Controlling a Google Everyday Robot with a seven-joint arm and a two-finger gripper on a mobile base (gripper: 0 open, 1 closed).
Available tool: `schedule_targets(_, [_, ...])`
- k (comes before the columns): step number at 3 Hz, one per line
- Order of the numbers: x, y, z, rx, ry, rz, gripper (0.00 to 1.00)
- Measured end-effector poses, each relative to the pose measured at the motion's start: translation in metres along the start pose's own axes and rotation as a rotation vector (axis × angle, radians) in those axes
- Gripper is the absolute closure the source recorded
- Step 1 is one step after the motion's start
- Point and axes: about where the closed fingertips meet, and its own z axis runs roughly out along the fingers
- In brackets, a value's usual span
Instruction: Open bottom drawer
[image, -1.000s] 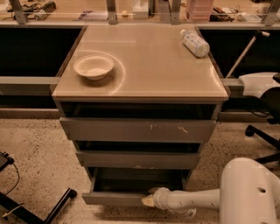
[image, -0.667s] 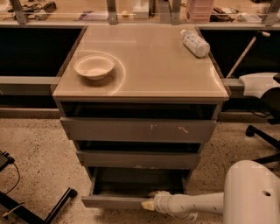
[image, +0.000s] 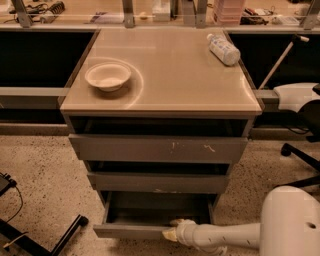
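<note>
The bottom drawer (image: 130, 231) is the lowest of three grey fronts on the cabinet. It stands pulled out toward me, and its shallow grey box (image: 155, 209) shows empty inside. My gripper (image: 170, 232) is at the top edge of that drawer front, right of its middle, at the end of my white arm (image: 225, 235) that reaches in from the lower right. The middle drawer (image: 157, 182) and the tall scratched top drawer (image: 157, 148) sit less far out above it.
A white bowl (image: 108, 75) and a lying plastic bottle (image: 223, 49) rest on the cabinet top (image: 165, 70). A black stand leg (image: 65, 235) lies on the speckled floor at lower left. An office chair base (image: 300, 155) is at right.
The bottom drawer has slid further out toward me, and my gripper has moved with it, down.
</note>
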Motion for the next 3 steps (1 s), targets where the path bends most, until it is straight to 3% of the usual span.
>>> schedule_targets(3, [0.016,0.018,-0.015,-0.017,0.000,0.018,1.00])
